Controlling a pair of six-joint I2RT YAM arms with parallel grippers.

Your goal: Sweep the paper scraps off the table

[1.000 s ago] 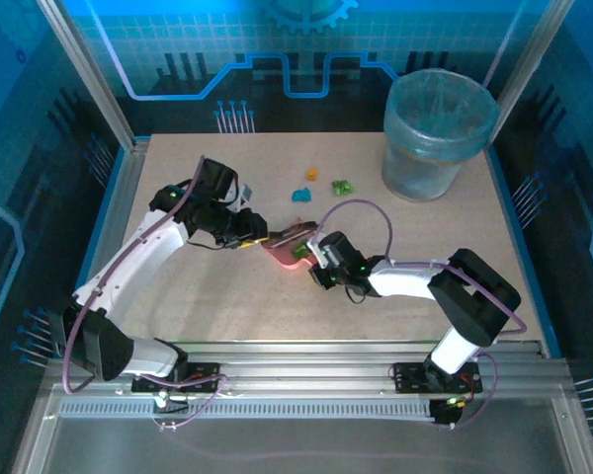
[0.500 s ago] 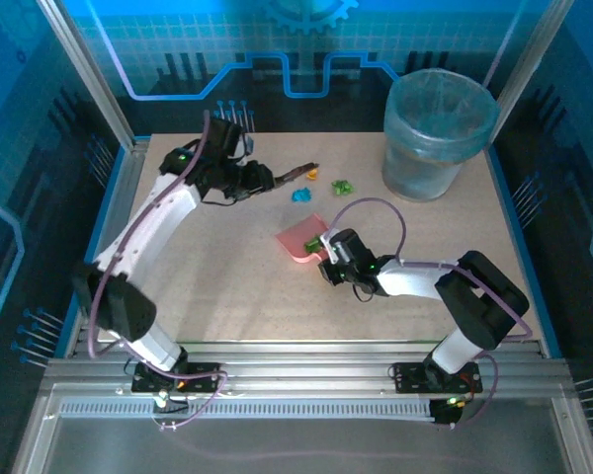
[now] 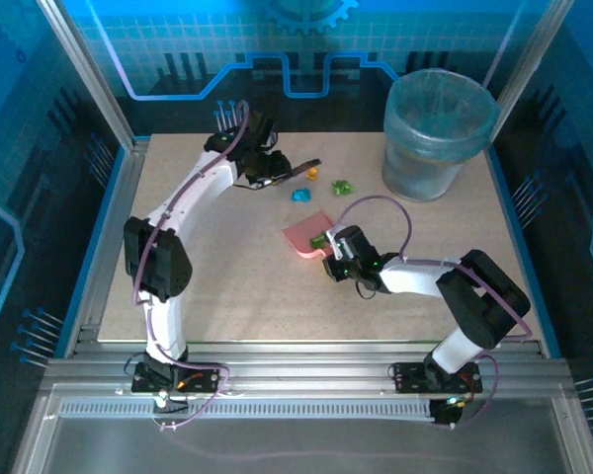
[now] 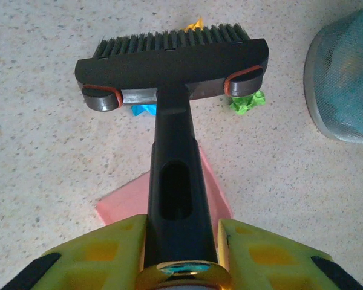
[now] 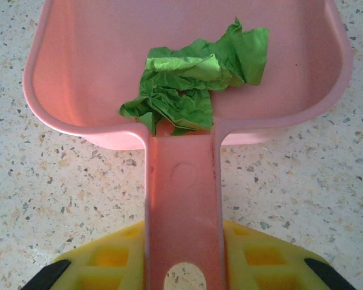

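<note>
Even, fairly bright light from above falls on the table; a blue cast tints the walls. Shadows under the arms are soft and faint. Wrist views are sharp, though the bin seems slightly soft at the frame edge.

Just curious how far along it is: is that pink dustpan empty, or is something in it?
Not empty. A crumpled green paper scrap lies inside the pink dustpan.

No legible text, numbers or brand marks on brush, pink dustpan, bin or table. Blue back panel bears a gear outline, no lettering.
</note>
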